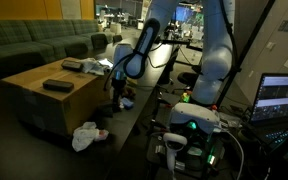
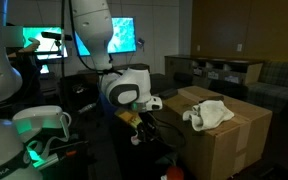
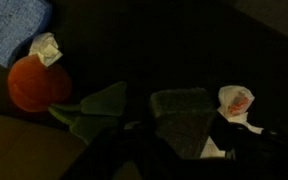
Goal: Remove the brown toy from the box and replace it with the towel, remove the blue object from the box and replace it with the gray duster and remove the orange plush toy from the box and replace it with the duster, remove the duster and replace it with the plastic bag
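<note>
We see the arm reaching down to the right of the box (image 1: 44,105), the tool (image 1: 117,93) low over a dark surface; it is too dim for us to tell whether its fingers stand apart or closed. In the wrist view the orange toy (image 3: 39,85) lies at the left, just beside a blue thing (image 3: 19,28), with green toy leaves and a grey-green block (image 3: 102,105) to its right. A dark flat pad (image 1: 57,86) rests on the box top, and a white lump (image 1: 84,136) lies on the table near the box.
</note>
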### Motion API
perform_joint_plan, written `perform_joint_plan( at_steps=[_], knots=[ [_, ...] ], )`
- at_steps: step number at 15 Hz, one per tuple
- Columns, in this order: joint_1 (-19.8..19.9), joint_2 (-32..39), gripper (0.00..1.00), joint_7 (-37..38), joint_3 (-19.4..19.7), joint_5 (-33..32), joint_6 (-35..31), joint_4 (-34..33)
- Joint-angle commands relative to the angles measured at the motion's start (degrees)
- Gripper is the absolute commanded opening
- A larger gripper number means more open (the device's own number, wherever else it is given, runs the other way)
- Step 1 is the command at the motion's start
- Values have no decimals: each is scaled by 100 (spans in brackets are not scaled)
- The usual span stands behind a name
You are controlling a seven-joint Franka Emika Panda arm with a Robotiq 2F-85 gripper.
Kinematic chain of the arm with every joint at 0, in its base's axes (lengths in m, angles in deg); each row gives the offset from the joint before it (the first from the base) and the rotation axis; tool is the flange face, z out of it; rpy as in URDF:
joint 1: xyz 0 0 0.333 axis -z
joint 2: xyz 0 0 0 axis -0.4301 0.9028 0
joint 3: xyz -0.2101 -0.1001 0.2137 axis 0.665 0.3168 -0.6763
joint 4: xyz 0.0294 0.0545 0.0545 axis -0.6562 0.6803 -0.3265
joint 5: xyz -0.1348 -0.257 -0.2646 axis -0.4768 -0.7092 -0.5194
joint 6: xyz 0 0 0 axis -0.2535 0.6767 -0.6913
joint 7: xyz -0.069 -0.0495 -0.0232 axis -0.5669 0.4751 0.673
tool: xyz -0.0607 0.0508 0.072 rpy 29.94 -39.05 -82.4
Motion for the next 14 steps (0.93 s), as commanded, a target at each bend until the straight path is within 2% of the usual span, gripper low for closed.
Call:
perform_joint_plan(
  at_steps=[1, 3, 6, 10, 14],
  knots=[
    [484, -1057, 32, -834, -575, 1110, 807, 221],
    [313, -1481, 32, -1286, -442, 1799, 1198, 111],
    [-218, -2123, 32, -1671, 171, 2397, 1693, -17],
    [-923, -2514, 32, -1536, 1059, 2306, 1911, -299],
    [-1356, -2383, 32, -1349, 1523, 2128, 1684, -660]
  ],
)
